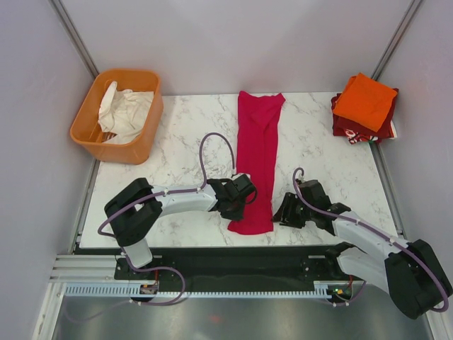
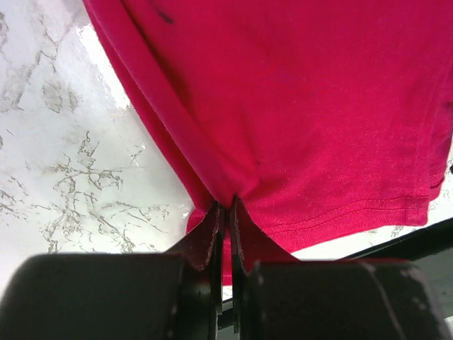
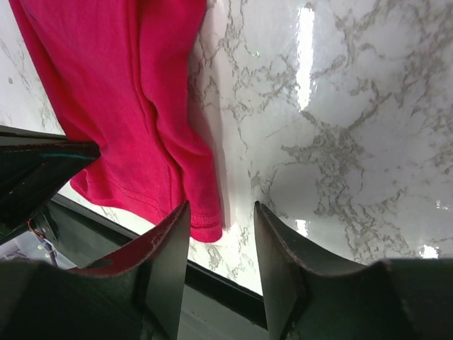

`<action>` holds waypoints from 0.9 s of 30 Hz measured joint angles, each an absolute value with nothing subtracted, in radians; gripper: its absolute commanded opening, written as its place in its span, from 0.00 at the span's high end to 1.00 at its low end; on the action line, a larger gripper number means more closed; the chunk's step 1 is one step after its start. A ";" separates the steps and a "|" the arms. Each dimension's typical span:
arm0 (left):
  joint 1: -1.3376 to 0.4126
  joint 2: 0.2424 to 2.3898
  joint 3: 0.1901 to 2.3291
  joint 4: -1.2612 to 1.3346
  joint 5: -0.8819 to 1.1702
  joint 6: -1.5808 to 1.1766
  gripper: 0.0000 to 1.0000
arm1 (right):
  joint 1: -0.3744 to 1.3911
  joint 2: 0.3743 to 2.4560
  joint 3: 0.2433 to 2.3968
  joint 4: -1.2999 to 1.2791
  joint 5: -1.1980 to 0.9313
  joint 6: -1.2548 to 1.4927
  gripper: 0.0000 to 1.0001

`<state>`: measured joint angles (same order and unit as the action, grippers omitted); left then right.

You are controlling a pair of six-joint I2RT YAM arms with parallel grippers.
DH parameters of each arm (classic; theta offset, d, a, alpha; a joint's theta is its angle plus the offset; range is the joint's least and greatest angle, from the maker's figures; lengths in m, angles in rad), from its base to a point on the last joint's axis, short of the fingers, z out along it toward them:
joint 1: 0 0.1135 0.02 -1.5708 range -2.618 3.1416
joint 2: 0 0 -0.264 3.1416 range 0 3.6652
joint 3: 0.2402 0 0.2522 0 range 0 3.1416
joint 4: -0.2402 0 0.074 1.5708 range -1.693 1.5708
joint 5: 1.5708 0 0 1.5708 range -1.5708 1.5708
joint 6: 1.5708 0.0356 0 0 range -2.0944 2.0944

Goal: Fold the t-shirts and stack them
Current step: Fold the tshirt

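Top external view has the pink shirt (image 1: 258, 159) lying as a long narrow strip down the middle of the table (image 1: 184, 134), collar end far, hem at the near edge. The left gripper (image 2: 226, 209) is pressed together on a pinch of fabric at the strip's near left edge. The cloth bunches into the pinch, and the fingertips are buried in it. From above, the wrist covers that grip entirely. The right gripper (image 3: 221, 212) stands spread with the shirt's near right corner between its fingers, but not gripping it.

At the far right corner the orange shirt (image 1: 364, 100) sits folded on the dark red shirt (image 1: 354, 129), which shows only as a rim beneath. A bit of white on it is too small to read. A basket (image 1: 141, 134) at the far left holds a crumpled white cloth (image 1: 124, 110).
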<state>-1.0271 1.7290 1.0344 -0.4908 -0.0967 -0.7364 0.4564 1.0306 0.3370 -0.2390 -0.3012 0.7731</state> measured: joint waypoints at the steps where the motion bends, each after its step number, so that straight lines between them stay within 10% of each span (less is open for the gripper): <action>1: -1.027 1.729 1.035 -0.491 -0.097 -0.736 0.94 | 0.460 1.028 0.333 -0.239 -0.302 0.776 0.54; 12: -1.027 1.729 1.035 -0.491 -0.096 -0.738 0.95 | 0.507 1.014 0.302 -0.197 -0.299 0.819 0.61; 17: -1.027 1.729 1.035 -0.491 -0.095 -0.741 0.95 | 0.524 1.033 0.300 -0.186 -0.298 0.829 0.99; 27: -1.028 1.689 1.027 -0.496 -0.096 -0.758 0.94 | 0.533 0.963 0.280 -0.190 -0.279 0.842 1.00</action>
